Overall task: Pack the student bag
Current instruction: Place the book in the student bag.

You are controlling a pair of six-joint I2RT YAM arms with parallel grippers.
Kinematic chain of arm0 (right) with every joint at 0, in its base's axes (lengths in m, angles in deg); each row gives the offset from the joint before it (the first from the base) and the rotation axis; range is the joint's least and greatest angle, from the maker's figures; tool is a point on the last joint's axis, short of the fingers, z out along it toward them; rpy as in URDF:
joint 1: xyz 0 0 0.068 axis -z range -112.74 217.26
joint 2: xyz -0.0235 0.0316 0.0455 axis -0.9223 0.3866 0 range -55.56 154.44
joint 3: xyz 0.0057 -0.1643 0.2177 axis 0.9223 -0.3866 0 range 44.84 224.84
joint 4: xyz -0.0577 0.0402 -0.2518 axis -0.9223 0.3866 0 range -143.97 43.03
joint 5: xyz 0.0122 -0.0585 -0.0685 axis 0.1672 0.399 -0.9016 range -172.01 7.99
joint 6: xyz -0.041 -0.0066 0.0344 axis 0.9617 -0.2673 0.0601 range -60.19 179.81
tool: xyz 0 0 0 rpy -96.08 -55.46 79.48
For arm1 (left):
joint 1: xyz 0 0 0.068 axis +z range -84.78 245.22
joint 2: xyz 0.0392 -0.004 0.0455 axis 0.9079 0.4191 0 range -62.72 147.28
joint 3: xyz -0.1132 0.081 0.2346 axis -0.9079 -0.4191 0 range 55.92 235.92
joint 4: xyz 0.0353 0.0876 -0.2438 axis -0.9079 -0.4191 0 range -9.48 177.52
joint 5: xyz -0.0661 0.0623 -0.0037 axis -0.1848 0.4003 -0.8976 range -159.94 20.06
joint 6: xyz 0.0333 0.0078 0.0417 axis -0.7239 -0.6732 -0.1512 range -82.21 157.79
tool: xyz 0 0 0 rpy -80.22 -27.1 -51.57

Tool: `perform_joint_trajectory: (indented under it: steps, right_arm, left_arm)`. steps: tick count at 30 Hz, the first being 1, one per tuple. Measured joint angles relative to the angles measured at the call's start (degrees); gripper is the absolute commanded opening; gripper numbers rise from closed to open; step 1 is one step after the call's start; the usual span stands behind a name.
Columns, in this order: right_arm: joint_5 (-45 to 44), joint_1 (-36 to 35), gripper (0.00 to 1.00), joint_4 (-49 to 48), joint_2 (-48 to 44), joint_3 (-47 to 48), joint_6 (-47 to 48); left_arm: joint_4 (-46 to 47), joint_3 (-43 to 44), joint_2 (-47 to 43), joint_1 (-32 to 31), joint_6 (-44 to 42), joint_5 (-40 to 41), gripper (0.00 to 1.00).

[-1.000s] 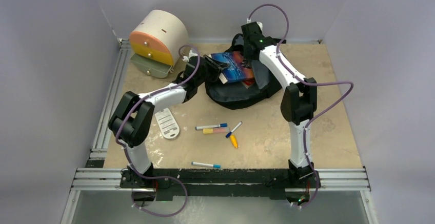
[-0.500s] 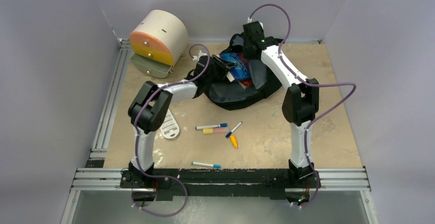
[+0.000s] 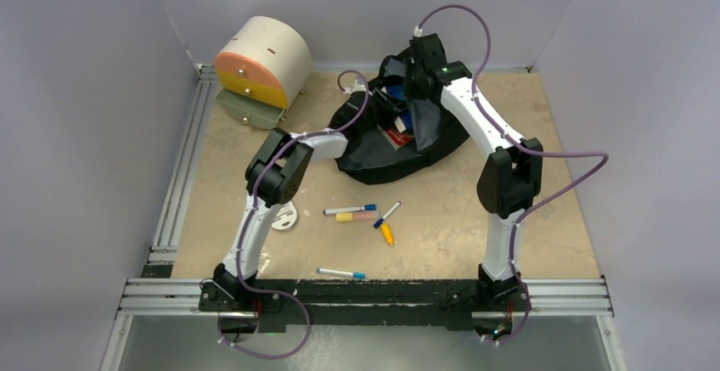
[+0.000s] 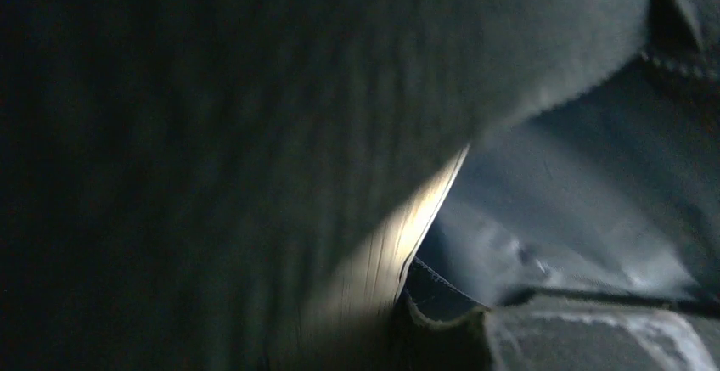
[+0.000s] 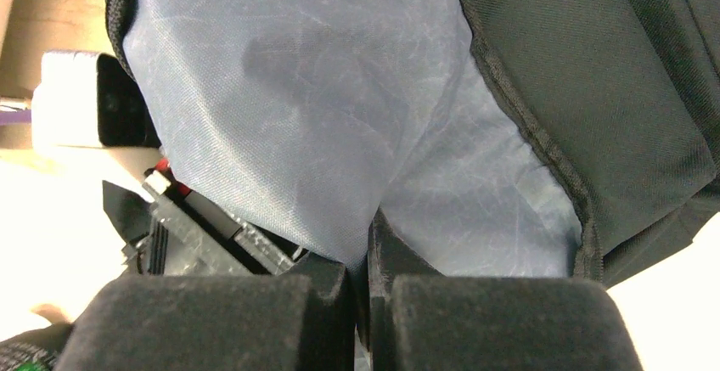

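Left end effector (image 3: 379, 109) has sunk into the one student bag (image 3: 382, 157) (grip: cannot tell); right end effector (image 5: 367, 282) pinches its lining; five pens (image 3: 349, 210) outside.

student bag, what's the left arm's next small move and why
Probably nudge the book deeper with the left arm: the right gripper pinches the student bag by its lining, holding the mouth open, yet part of the book shows at the opening.
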Motion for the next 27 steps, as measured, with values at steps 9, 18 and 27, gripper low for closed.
perform_joint_trajectory:
  steps: [9, 18, 27]
  right_arm:
    - [-0.3, 0.0, 0.0, -2.0, -0.4, -2.7, 0.0]
    - [-2.4, 0.7, 0.0, -3.0, -0.4, -3.5, 0.0]
    - [-3.3, 1.7, 0.13, -4.4, -0.4, -4.0, 0.0]
  left_arm:
    - [-1.0, 4.3, 3.7, -0.5, -1.4, -0.3, 0.49]
    - [-7.4, 1.7, -0.2, 0.2, -8.5, -2.4, 0.68]
    - [-22.3, -2.6, -15.5, 1.5, -21.3, -2.4, 0.72]
